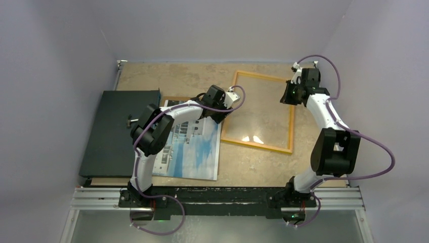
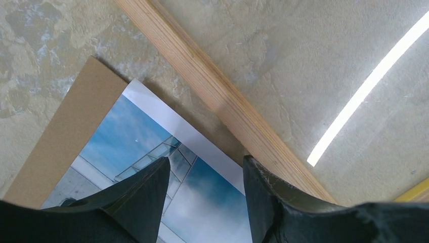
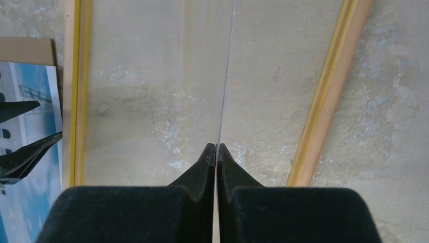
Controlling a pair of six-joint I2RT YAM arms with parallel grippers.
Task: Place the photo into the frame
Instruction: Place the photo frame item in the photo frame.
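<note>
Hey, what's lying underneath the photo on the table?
A brown backing board pokes out from under the photo at one corner. How far it extends beneath is hidden.

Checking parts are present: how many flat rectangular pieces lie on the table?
4: black panel far left; photo beside it; brown backing board beneath the photo; yellow frame at right. More could hide underneath.

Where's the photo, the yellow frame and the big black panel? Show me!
the photo (image 1: pixel 196 152): top view, on its blue sky part.
the frame (image 1: pixel 258 145): top view, on its near yellow rail.
the black panel (image 1: pixel 119 131): top view, on its middle.
</note>
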